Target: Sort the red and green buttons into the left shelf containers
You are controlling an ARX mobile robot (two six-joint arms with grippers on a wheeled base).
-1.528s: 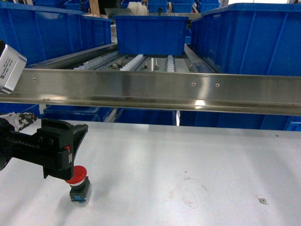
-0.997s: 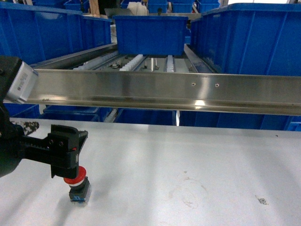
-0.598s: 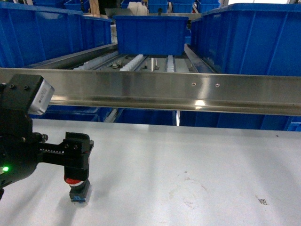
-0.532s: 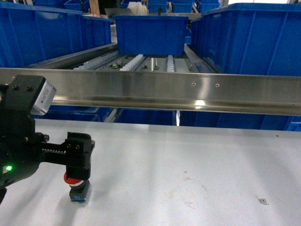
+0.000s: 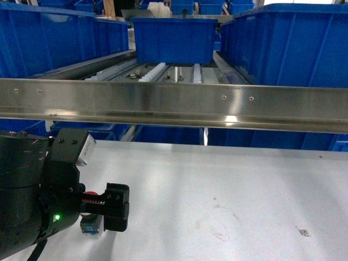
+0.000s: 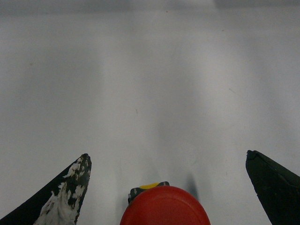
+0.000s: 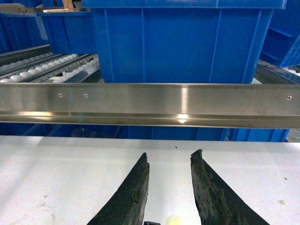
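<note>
We record that the left tool [image 5: 103, 209] has come down over the last second and a half from above the red button [image 5: 90, 194] to a little above the table [image 5: 228, 179] at the lower left of the head frame, and its body now hides most of the cap. The left wrist view shows the jaws spread wide, one dark finger [image 6: 65, 197] at lower left, the other at lower right, with the red cap at bottom centre between them and touching neither. The tool is therefore released, not yet gripping.

The button has not shifted; it stands upright on the table, its bluish base just visible beneath the tool.

In our judgement the approach is finished and closure is the step in hand; nothing is sorted yet, and the bins [image 5: 49, 38] on the shelf [image 5: 179, 103] at upper left await (no green button appears in any view).

The right tool [image 7: 169, 187] hangs over bare table facing the shelf rail, jaws a little apart, holding a small dark object.

Writing: none legible. We note a yellow mark behind the cap in the wrist view and a small printed mark on the table at lower right, both unreadable.
</note>
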